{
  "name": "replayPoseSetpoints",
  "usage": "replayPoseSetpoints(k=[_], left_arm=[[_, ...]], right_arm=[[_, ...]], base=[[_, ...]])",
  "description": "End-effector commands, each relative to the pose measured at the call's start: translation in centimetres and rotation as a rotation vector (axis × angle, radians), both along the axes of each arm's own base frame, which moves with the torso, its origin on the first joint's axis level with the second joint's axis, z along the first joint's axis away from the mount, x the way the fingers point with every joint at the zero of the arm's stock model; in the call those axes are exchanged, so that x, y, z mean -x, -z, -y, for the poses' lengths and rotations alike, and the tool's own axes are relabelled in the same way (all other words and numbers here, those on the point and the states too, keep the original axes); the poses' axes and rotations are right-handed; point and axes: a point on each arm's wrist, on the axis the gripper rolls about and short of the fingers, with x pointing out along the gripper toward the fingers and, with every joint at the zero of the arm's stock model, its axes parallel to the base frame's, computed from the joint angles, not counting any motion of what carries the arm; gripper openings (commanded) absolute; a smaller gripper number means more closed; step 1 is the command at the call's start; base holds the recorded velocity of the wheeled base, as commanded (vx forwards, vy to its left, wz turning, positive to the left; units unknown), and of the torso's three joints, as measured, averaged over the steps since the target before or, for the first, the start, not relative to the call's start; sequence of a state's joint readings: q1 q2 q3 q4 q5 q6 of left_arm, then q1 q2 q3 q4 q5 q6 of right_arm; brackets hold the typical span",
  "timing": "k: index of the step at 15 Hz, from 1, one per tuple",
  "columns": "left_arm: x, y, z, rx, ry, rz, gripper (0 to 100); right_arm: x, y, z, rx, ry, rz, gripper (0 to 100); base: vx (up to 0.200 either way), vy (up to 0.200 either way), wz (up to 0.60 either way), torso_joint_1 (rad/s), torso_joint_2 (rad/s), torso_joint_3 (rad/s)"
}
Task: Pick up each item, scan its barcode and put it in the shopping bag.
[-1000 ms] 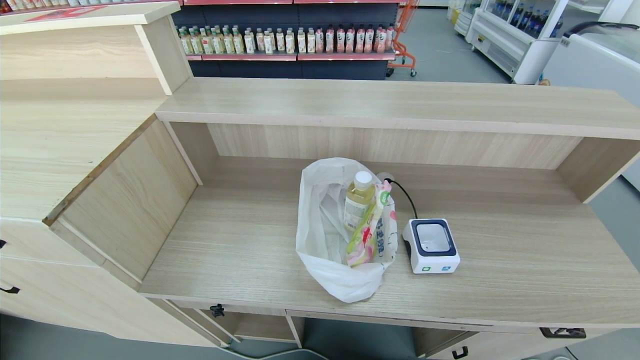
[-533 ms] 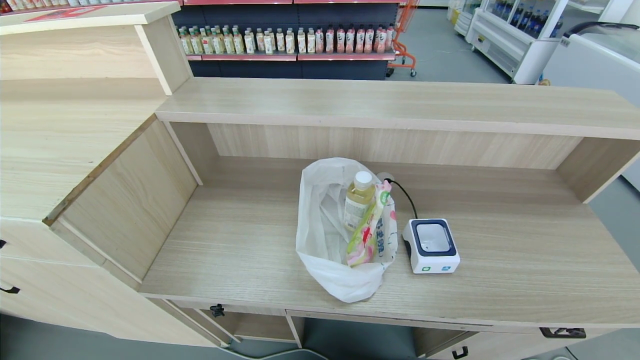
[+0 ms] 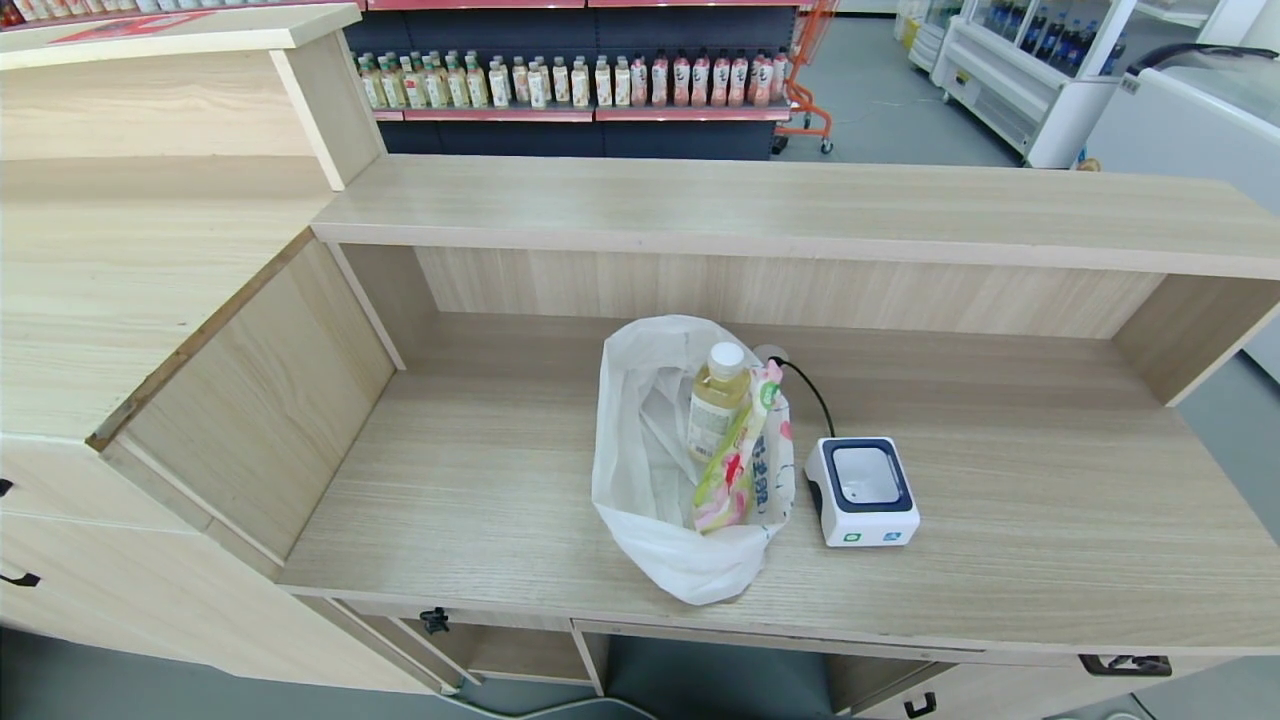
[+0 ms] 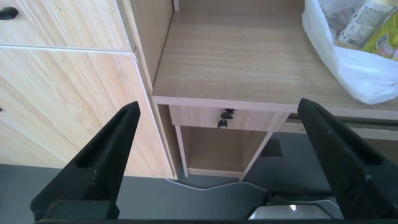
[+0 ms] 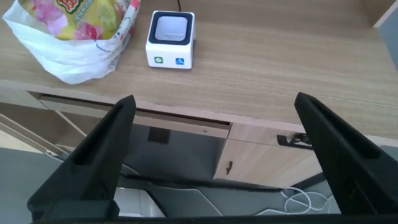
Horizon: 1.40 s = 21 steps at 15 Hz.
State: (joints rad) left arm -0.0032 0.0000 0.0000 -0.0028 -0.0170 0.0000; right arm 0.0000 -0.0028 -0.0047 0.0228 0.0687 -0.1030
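shopping bag [image 3: 650, 480], white plastic, sat on the counter [image 3: 480, 480] just past both grippers, which hung above its front edge: left gripper [image 4: 217, 109] and right gripper [image 5: 214, 102], each spread wide and empty. inside the bag stood a white-capped bottle [image 3: 718, 400] of pale yellow drink, its label print too small to read, touching a green-and-pink flowered snack pouch [image 3: 735, 470]. just beside the bag on the robot's right lay the barcode scanner [image 3: 862, 490], green and blue icons on its front, black cable [image 3: 812, 395] running back. beyond, shelved drinks [image 3: 600, 82].
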Motion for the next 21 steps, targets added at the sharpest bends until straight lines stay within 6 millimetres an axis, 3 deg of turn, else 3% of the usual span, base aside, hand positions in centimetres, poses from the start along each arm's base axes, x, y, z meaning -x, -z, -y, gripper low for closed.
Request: replayPoseSetpoints(k=[1,21], left_arm=[[-0.01,-0.01,0.00,0.000,0.000,-0.001,100],[-0.01,-0.01,0.00,0.000,0.000,-0.001,100]], right_arm=[[-0.02,0.03,0.00,-0.003,0.000,-0.006,100],[-0.02,0.03,0.00,0.000,0.000,-0.006,100]], base=[[0.000,0.000,0.00,0.000,0.00,0.000],[0.000,0.000,0.00,0.000,0.00,0.000]])
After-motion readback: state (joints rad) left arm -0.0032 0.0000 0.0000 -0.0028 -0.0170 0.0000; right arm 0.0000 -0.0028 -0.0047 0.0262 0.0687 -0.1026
